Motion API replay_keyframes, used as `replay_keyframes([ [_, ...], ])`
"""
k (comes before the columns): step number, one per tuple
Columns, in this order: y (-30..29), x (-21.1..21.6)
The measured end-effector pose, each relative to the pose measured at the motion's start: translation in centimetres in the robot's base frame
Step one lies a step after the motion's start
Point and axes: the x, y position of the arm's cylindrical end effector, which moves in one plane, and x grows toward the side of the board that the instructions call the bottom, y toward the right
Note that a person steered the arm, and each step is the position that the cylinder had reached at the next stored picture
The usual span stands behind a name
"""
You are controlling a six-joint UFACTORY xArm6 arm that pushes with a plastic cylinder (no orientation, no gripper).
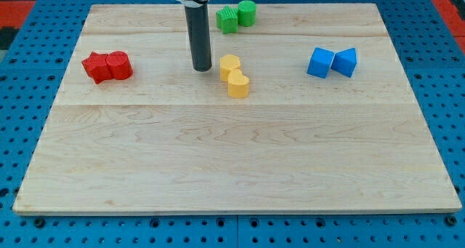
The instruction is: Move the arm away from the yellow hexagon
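The yellow hexagon (229, 65) lies a little above the board's middle, touching a second yellow block (238, 84) just below and to its right. My dark rod comes down from the view's top, and my tip (201, 69) rests on the board just left of the yellow hexagon, a small gap apart from it.
Two green blocks (236, 16) sit together near the view's top, right of the rod. Two red blocks (107, 66) sit together at the left. A blue cube (320, 62) and a blue wedge-like block (345, 62) sit at the right. The wooden board (232, 161) lies on a blue pegboard.
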Motion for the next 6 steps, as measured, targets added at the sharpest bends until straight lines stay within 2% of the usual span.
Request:
replay_keyframes([
  [1, -0.6, 0.0],
  [3, -5.5, 0.5],
  [6, -4.3, 0.5],
])
